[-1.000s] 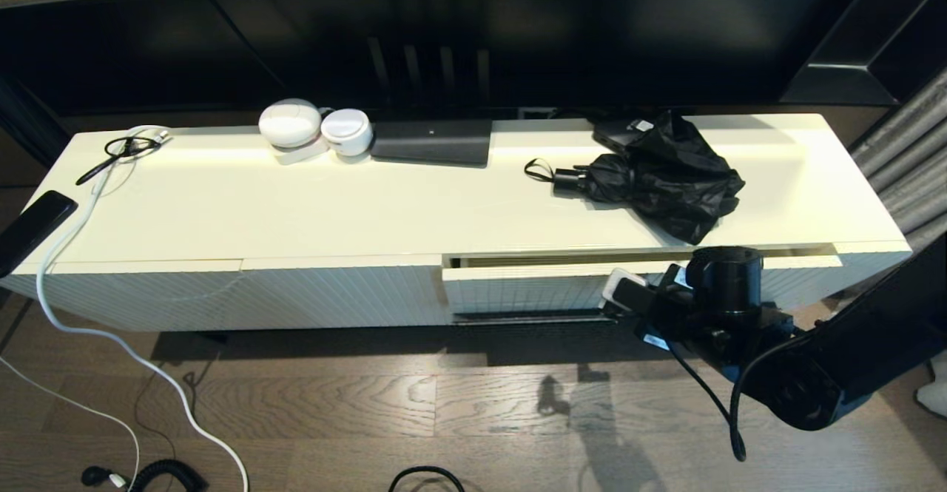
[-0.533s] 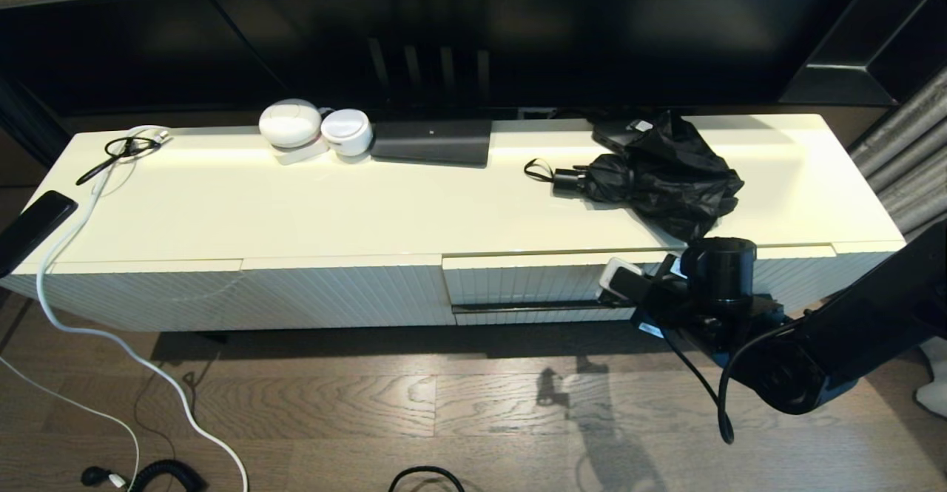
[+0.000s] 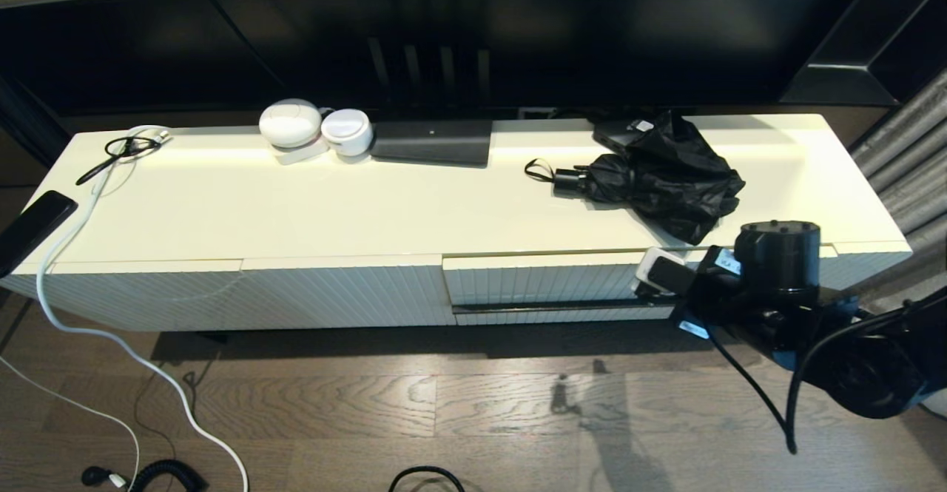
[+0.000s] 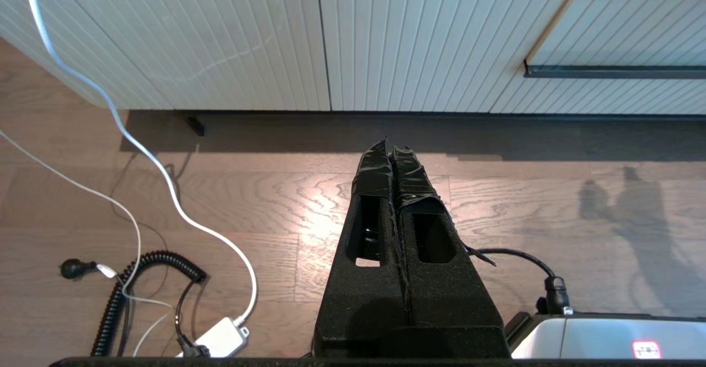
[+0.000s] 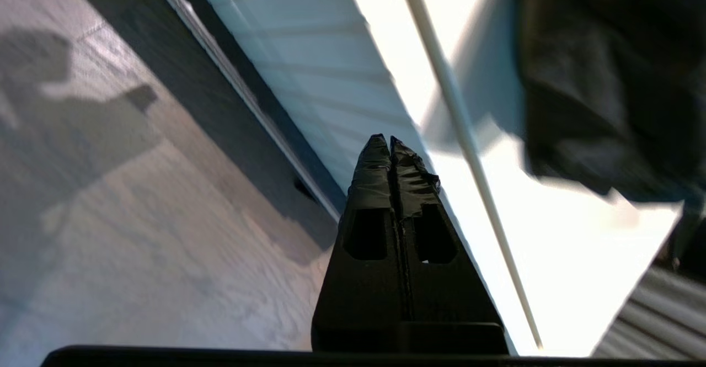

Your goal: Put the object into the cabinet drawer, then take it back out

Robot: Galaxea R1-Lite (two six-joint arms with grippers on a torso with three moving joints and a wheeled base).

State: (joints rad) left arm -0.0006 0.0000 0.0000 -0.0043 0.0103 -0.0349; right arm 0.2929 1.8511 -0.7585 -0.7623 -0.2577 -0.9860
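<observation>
The black compact umbrella [image 3: 658, 177] lies rumpled on the right part of the cabinet top, its short handle and wrist loop [image 3: 547, 174] pointing left. The right wrist view shows its fabric [image 5: 601, 74] up close. Below it, the cream ribbed drawer [image 3: 540, 281] sits flush with the cabinet front, its thin black handle bar [image 3: 547, 305] along the lower edge. My right gripper [image 5: 390, 139] is shut and empty in front of the drawer's right end, just below the cabinet's top edge; its wrist [image 3: 769, 270] shows in the head view. My left gripper [image 4: 390, 145] is shut and empty, parked low over the floor.
Two white round devices [image 3: 311, 129], a flat dark box [image 3: 433, 142], a black box with a white label [image 3: 621, 131] and a coil of cables [image 3: 118, 152] lie on the cabinet top. White and black cables [image 4: 165, 190] run over the wooden floor. Grey curtains [image 3: 910, 152] hang at the right.
The drawer, slightly open a second ago, is now shut flush. My right arm went in with it, then shifted to the right along the cabinet front.
</observation>
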